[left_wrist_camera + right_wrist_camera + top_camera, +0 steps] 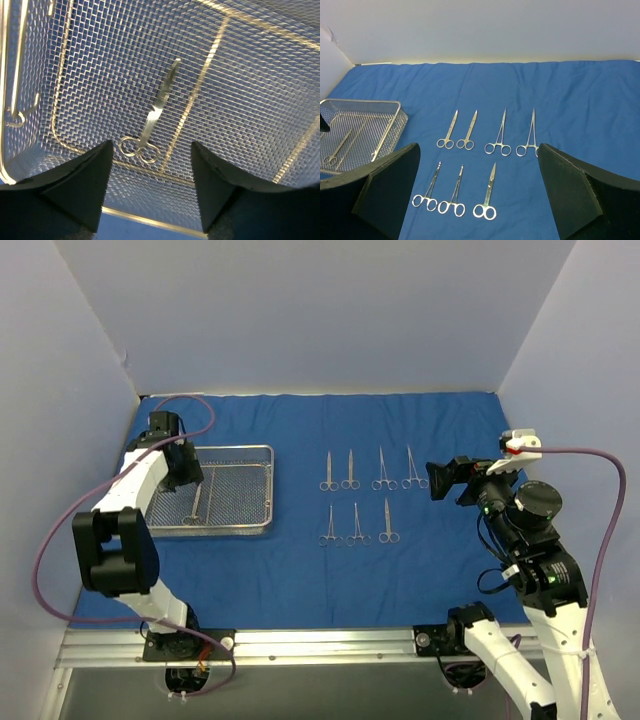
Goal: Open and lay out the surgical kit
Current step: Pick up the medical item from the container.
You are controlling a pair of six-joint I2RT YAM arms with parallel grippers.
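The royal-blue cloth [300, 570] lies spread flat over the table. The silver wire-mesh tray [262, 452] stands on it at the left and holds one steel ring-handled instrument [193, 506], also seen in the left wrist view [152, 112] and the right wrist view [339, 146]. My left gripper [150, 187] is open and empty, just above the tray, with the instrument's rings below its fingers [85, 187]. Several instruments lie in two rows mid-cloth [365, 475] [490, 192]. My right gripper [480, 200] is open and empty, raised at the right, facing the rows.
White walls enclose the cloth at the back and both sides. The metal rail [320, 645] with the arm bases runs along the near edge. A purple cable [45, 540] loops beside the left arm. The tray's handle [17, 107] hangs at its left wall.
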